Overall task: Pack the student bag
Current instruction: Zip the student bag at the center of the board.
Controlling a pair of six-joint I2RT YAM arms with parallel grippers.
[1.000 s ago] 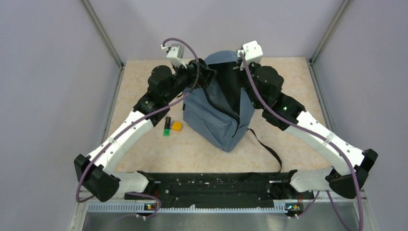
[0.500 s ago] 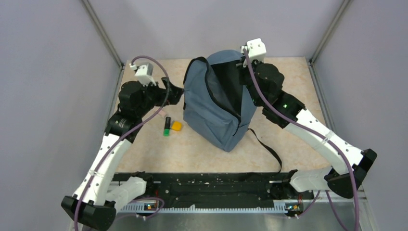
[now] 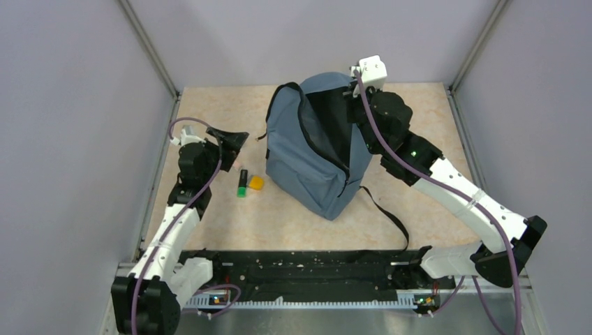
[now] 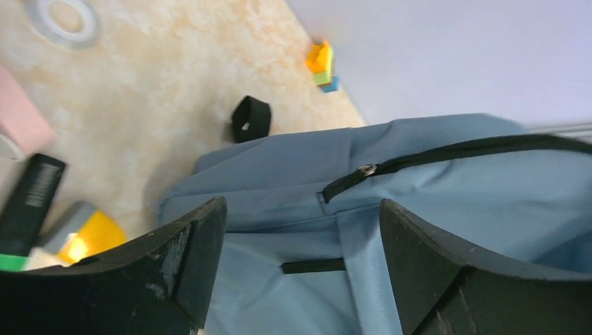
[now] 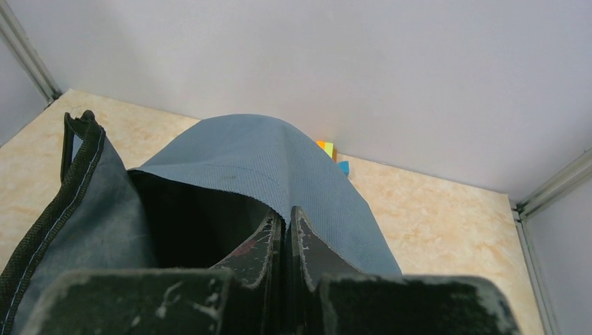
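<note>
The left gripper [image 3: 230, 136], jaws wide and empty, has the marker [image 3: 242, 183] at its 6 o'clock, lying 12-to-6. The right gripper [image 5: 285, 225] has its jaws pinched on the rim of the student bag [image 3: 307, 167].

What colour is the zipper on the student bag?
Black. The zipper on the grey-blue student bag shows best in the left wrist view.

No text, label, brand, number or sign can be read in any view. The only trace of print is a pale patch along the barrel of the black marker [image 4: 35, 195]. It lies on the table at about 9 o'clock of the student bag [image 3: 314, 160] and shows at 8 o'clock in the left wrist view. That print is too blurred and small to make out.
</note>
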